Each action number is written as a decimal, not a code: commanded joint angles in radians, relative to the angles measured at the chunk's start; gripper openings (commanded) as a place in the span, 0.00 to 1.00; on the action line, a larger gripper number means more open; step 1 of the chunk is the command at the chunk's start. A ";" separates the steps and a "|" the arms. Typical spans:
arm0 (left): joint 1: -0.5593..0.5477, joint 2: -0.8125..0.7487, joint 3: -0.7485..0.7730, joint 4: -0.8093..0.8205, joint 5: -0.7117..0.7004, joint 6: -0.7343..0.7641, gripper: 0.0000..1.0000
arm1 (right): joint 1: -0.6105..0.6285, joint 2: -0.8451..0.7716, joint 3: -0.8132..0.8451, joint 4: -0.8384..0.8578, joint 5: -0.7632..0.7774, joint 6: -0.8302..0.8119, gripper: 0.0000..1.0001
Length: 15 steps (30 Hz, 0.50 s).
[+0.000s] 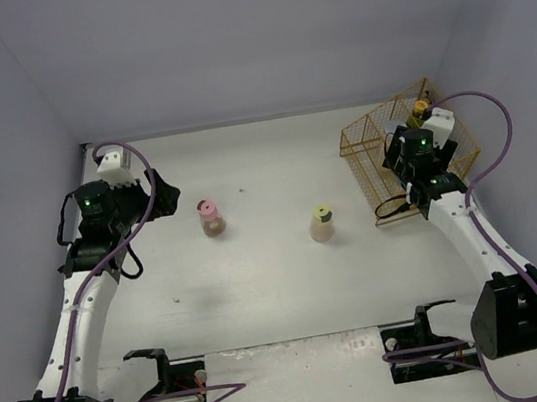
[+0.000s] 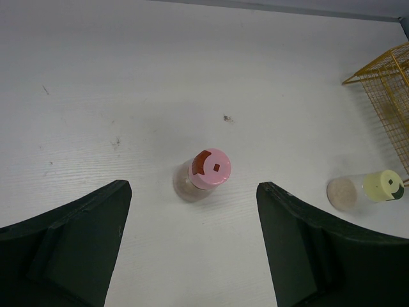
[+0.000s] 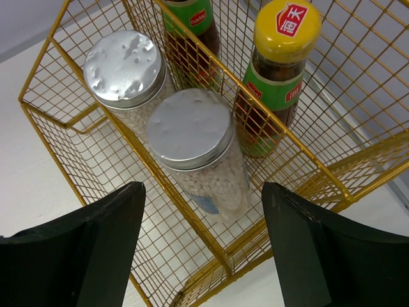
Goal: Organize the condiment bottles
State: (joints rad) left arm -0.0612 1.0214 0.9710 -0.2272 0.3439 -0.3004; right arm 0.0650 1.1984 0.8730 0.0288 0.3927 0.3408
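The condiment bottles are split: two stand loose on the bench (image 1: pixel 282 290) and four are in the gold wire basket (image 1: pixel 360 137). Nearest, a little right of the bench's middle, is the yellow-green-lidded jar (image 1: pixel 322 223), upright and untouched. Slightly farther back and left of centre stands the pink-lidded jar (image 1: pixel 211 218), also upright. The left gripper (image 2: pixel 192 203) hangs just short of it with its fingers spread wide, the jar framed in the gap but not touched. In the far right corner, the basket holds two silver-lidded jars (image 3: pixel 190 128) in one compartment and two yellow-capped sauce bottles (image 3: pixel 287 32) beyond a wire divider. The right gripper (image 3: pixel 203 211) hovers over the nearer silver jar, its fingers apart and clear of the lid.

The step in hand looks like the placing of that silver jar, now resting on its own. Next, the right arm needs to lift straight up so it does not snag the wire. The left arm needs to move forward until its fingers straddle the pink jar's body below the lid before closing.
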 commanded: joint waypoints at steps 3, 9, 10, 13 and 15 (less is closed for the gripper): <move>0.009 0.003 0.035 0.072 0.020 -0.014 0.80 | 0.001 -0.034 0.032 0.069 -0.015 0.001 0.75; 0.009 0.003 0.035 0.072 0.021 -0.016 0.80 | 0.002 -0.098 0.044 0.068 -0.100 -0.045 0.77; 0.009 0.005 0.035 0.072 0.023 -0.016 0.80 | 0.001 -0.124 0.043 0.075 -0.116 -0.060 0.77; 0.009 0.006 0.035 0.072 0.021 -0.016 0.80 | 0.006 -0.166 0.040 0.074 -0.208 -0.078 0.77; 0.009 0.006 0.035 0.072 0.023 -0.016 0.80 | 0.013 -0.183 0.031 0.074 -0.317 -0.088 0.77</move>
State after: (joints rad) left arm -0.0612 1.0279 0.9710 -0.2272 0.3447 -0.3042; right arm 0.0673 1.0546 0.8730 0.0368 0.2245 0.2848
